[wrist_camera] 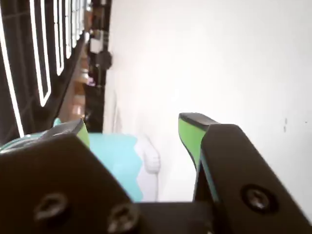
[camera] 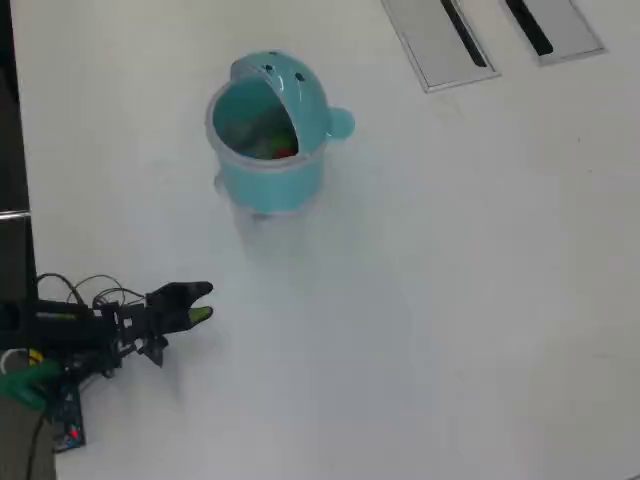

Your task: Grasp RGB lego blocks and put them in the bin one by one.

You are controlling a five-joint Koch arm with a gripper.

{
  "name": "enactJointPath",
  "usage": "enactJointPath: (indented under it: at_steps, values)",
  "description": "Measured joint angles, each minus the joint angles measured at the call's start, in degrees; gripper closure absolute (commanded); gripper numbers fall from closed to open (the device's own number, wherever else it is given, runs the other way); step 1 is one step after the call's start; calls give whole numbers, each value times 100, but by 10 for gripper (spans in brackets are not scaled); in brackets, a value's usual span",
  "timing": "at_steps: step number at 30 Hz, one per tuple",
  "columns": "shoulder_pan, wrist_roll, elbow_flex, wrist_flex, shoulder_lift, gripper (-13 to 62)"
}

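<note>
The teal bin (camera: 270, 185) stands upright on the white table at the upper left of the overhead view, hood to the rear, knob on its right. Inside it I see a red block (camera: 286, 152) and a yellow-green block (camera: 262, 148); the blue block is hidden or out of view. My gripper (camera: 203, 302) is at the lower left, well short of the bin, low over the table, open and empty. In the wrist view the gripper (wrist_camera: 136, 131) shows green-padded fingers (wrist_camera: 190, 139) spread wide, with the bin (wrist_camera: 114, 153) between and beyond them.
Two grey panels with dark slots (camera: 440, 40) lie at the table's top right. The arm's base, cables and a small board (camera: 65, 425) sit at the lower left edge. A dark wall with white lines (wrist_camera: 29, 58) shows past the table in the wrist view.
</note>
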Motion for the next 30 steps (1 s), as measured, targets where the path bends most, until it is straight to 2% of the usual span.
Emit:
enactJointPath:
  at_steps: [8,23,30]
  values:
    - [-62,466,0,967,0,152]
    - [-88,475,0,2171,0,151]
    - [-105,694,0,2268,0,152]
